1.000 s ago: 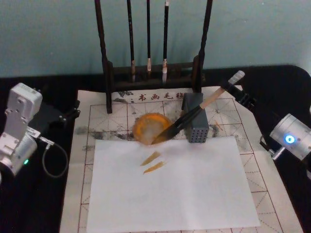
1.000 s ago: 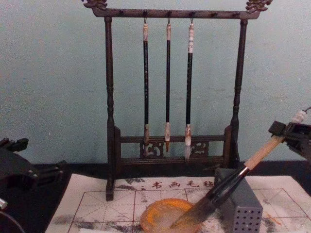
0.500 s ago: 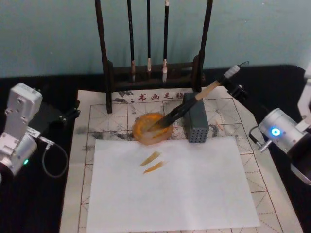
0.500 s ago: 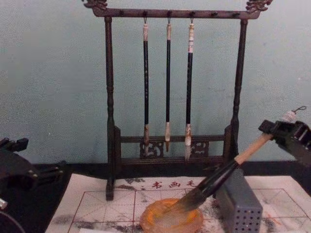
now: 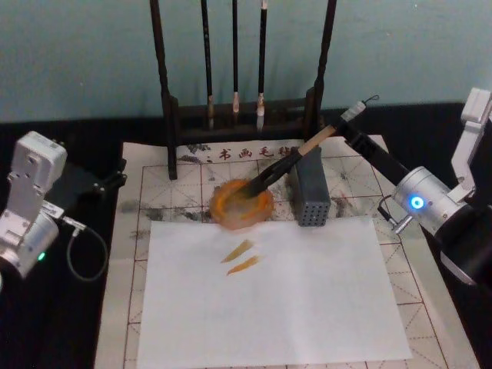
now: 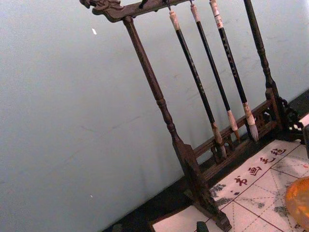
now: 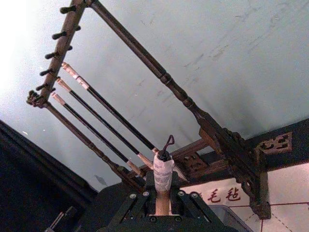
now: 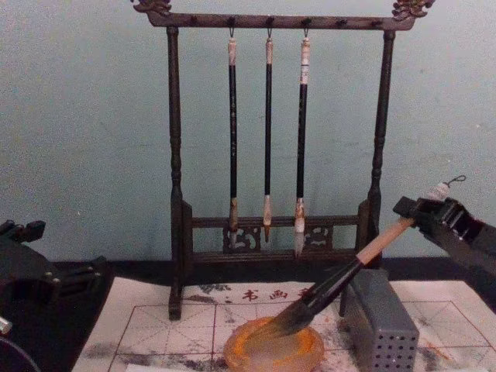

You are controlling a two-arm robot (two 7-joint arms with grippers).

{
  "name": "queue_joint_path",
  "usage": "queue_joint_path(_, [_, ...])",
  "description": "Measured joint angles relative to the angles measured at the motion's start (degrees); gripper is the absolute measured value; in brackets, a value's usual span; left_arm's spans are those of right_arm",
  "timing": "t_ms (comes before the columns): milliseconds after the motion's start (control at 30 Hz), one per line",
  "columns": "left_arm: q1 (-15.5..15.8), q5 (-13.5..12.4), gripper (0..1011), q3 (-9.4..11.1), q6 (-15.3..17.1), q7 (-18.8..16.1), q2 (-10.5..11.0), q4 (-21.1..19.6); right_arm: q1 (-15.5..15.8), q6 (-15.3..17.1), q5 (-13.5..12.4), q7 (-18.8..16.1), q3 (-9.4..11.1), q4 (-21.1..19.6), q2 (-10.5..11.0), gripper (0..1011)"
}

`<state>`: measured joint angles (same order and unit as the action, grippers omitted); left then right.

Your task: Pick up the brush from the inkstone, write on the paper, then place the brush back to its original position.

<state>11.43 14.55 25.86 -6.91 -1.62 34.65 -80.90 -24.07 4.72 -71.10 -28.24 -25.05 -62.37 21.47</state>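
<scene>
Though hemmed by grey ink smudges, reads 书画毛 in red along the top edge of the paper (image 5: 157,181), at upper centre of the head view, just in front of the dark wooden rack (image 5: 192,123); reads 毛毡 at the lower right of the right wrist view. Carries a red grid as well, with a plain white sheet (image 5: 307,307) laid over the lower part and two orange strokes (image 5: 240,252) near that sheet's top edge. Grips the brush (image 5: 284,164) with the right pincer (image 5: 346,129), at upper right of the head view: clenched on the pale shaft just under the whitish end cap, cord loop poking past. From the right wrist, clamped around the shaft at bottom centre, cap standing above the dark jaws. Slants down toward the left of the frame, passing over the top of the grey perforated block (image 5: 310,192); touching it or clear of it, cannot tell. Rests the dark bristles inside the inkstone (image 5: 223,211), at centre of the head view, on the paper just left of the block. Hangs three thin brushes (image 8: 268,132) from the rack's top bar at upper centre of the chest view. Keeps the left pincer (image 5: 115,175) at the left edge of the head view, over the dark counter (image 5: 92,131) beside the paper; released.
</scene>
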Motion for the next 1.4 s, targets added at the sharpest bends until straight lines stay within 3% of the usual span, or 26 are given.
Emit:
queue_joint_path(467, [0.00,0.00,1001,0.00,0.00,0.00,0.00,0.00,-0.67,1.36,0.73,-0.36,1.01,2.22,-1.83,176])
queue_joint_path(1400, [0.00,0.00,1001,0.00,0.00,0.00,0.00,0.00,1.16,2.52,0.55,0.49,2.03,1.74,-2.23,176])
